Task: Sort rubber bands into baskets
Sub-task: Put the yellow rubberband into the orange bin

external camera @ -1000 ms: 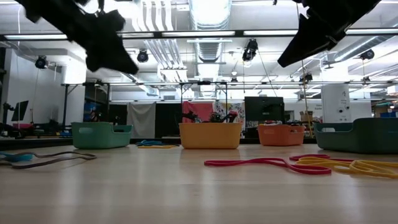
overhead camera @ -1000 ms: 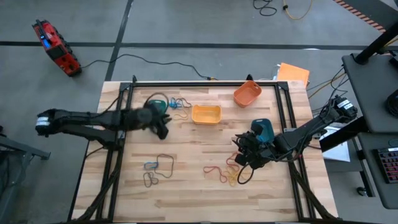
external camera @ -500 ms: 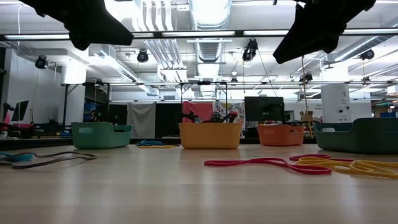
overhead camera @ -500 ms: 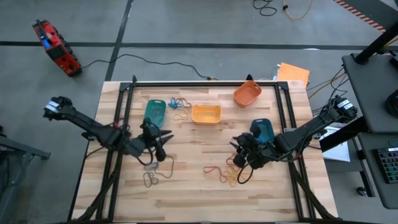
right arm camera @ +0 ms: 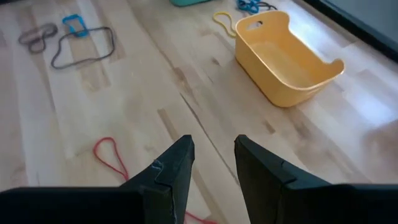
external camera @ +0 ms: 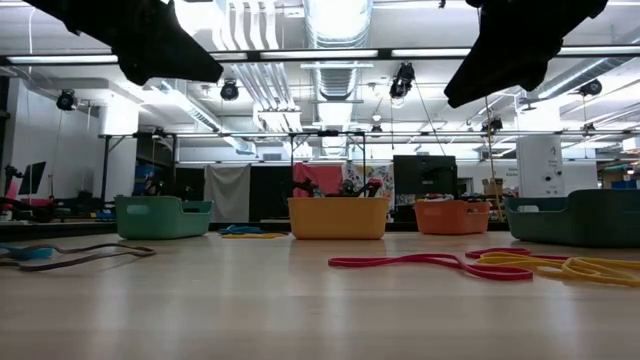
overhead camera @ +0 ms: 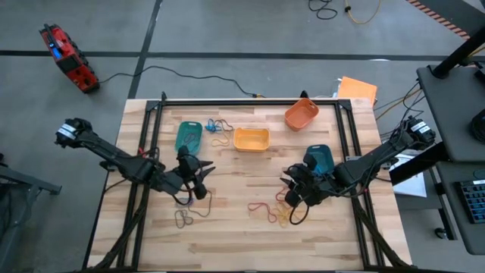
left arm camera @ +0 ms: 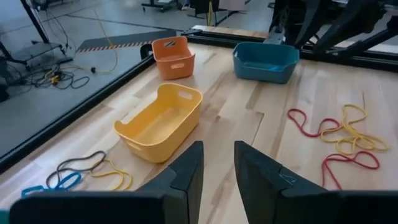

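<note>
Four baskets stand on the wooden table: teal-green (overhead camera: 187,135), yellow (overhead camera: 251,139), orange (overhead camera: 301,114) and blue (overhead camera: 319,158). Rubber bands lie flat in three loose groups. Blue, brown and yellow ones (overhead camera: 218,129) are beside the teal-green basket, grey and dark ones (overhead camera: 189,210) at the near left, and red and yellow ones (overhead camera: 273,210) at the near right. My left gripper (overhead camera: 203,176) hovers open above the table, just beyond the grey bands. My right gripper (overhead camera: 288,189) hovers open over the red and yellow bands (right arm camera: 112,155). Nothing is between either pair of fingers.
Black frame rails (overhead camera: 151,152) run along the table's left, right and far edges. The blue basket stands right behind my right gripper. An orange sheet (overhead camera: 358,89) lies off the far right corner. Bare wood (overhead camera: 235,182) shows between the two grippers.
My left gripper has swung from beside the teal-green basket toward the table's near edge, and has come to hover beyond the grey bands, rolling a little on the way. My right arm has stayed in place with a slight turn of its wrist. No band or basket has moved.
</note>
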